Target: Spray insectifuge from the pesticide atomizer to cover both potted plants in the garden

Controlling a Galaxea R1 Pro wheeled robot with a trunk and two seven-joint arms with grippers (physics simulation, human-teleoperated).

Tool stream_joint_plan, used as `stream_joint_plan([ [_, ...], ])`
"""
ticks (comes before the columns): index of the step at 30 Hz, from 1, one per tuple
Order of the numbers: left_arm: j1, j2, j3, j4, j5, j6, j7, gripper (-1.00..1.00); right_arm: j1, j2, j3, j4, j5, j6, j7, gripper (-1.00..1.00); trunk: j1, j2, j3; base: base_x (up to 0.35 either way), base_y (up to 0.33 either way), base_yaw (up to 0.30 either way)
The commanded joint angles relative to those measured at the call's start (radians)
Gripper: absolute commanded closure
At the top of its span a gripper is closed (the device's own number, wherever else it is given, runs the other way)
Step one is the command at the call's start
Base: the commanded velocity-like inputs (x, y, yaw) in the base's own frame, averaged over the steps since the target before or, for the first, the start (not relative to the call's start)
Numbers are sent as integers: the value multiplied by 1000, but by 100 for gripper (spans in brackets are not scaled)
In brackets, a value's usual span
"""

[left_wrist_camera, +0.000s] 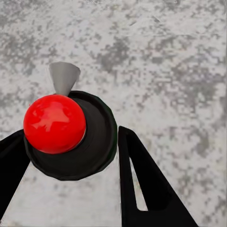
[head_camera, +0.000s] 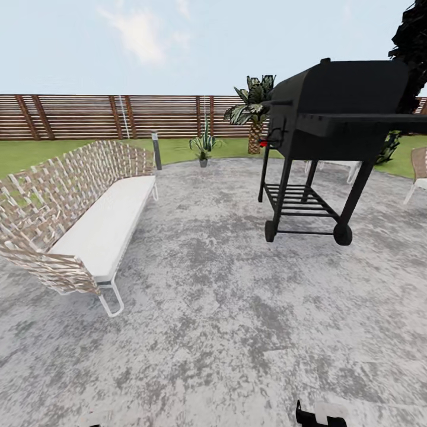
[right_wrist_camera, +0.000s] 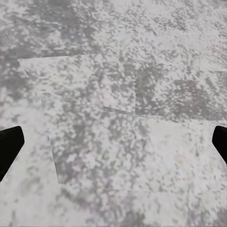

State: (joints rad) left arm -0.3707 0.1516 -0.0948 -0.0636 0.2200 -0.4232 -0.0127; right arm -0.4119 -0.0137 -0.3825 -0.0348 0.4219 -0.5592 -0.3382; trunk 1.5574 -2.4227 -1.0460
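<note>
The left gripper (left_wrist_camera: 71, 156) was closed on the sprayer (left_wrist_camera: 71, 135), a dark round bottle with a shiny red ball top and a small grey cone nozzle, its two black fingers (left_wrist_camera: 142, 184) pressed against either side. Below it lay mottled grey paving (left_wrist_camera: 170, 56).

The right gripper (right_wrist_camera: 113, 146) was spread wide with nothing between its black fingertips (right_wrist_camera: 9, 144), which sat at opposite edges of the wrist view above the same grey paving.

In the head view, a black piece of the robot (head_camera: 317, 415) poked up at the bottom edge. The grey patio (head_camera: 213, 308) stretched ahead. On the left stood a woven bench (head_camera: 77, 207) with a white seat and thin white legs. On the right stood a tall black barbecue grill (head_camera: 332, 118) on a wheeled frame.

Farther off, at the far edge of the patio between bench and grill, one small potted plant (head_camera: 203, 145) with pointed green leaves sat in a tiny grey pot. Just left of it rose a short grey post (head_camera: 156, 149). Behind it was a palm (head_camera: 255, 110) with a scaly trunk, then green lawn (head_camera: 35, 151) and a brown slatted fence (head_camera: 107, 115) under a pale sky.
</note>
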Motion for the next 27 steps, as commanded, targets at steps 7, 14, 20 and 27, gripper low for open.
stream_joint_plan([
  [7,-1,0,-8,1,10,-3,-1,100,-1,1,-6,2,11,-2,-5,-100,0,0,-1,339,0,0],
  [14,-1,0,-8,1,10,-3,-1,100,-1,1,-6,1,11,-2,-5,-100,0,0,-1,339,0,0],
  [20,-1,0,-8,1,10,-3,-1,100,-1,1,-6,1,11,-2,-5,-100,0,0,-1,339,0,0],
  [27,-1,0,-8,1,10,-3,-1,100,-1,1,-6,1,11,-2,-5,-100,0,0,-1,339,0,0],
])
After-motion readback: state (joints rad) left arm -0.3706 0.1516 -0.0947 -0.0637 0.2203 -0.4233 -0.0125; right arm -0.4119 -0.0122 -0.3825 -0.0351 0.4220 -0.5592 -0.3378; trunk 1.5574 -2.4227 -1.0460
